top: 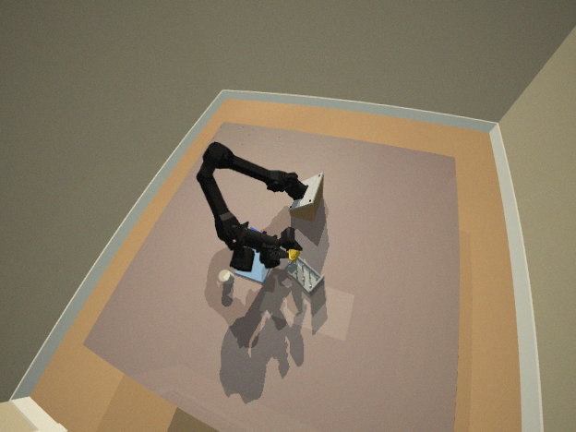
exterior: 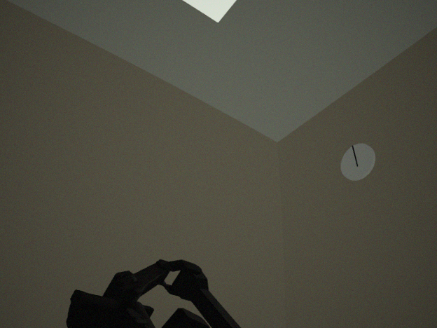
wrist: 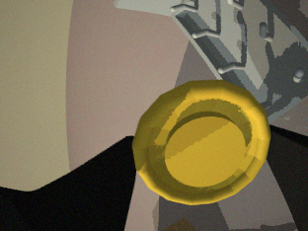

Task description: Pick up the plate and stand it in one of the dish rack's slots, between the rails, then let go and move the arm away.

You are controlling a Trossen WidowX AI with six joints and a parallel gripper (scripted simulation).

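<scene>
The yellow plate (top: 294, 254) (wrist: 204, 150) is round with a raised rim. My gripper (top: 292, 252) (wrist: 201, 139) is shut on it, with dark fingers at opposite sides of the rim. In the wrist view the plate's hollow face is toward the camera. The grey dish rack (top: 298, 282) (wrist: 217, 51) stands on the table, with short rails inside. In the top view the plate is by the rack's upper left corner. In the wrist view the plate overlaps the view of the rack's lower corner. I cannot tell the exact height between them. The exterior view shows only dark arm parts, without plate or rack.
A light blue flat board (top: 258, 272) lies under the arm, left of the rack. A pale upright cylinder (top: 225, 277) stands beyond its left side. A small blue thing (top: 253, 229) is partly hidden behind the arm. The arm's mounting block (top: 310, 211) stands behind the rack.
</scene>
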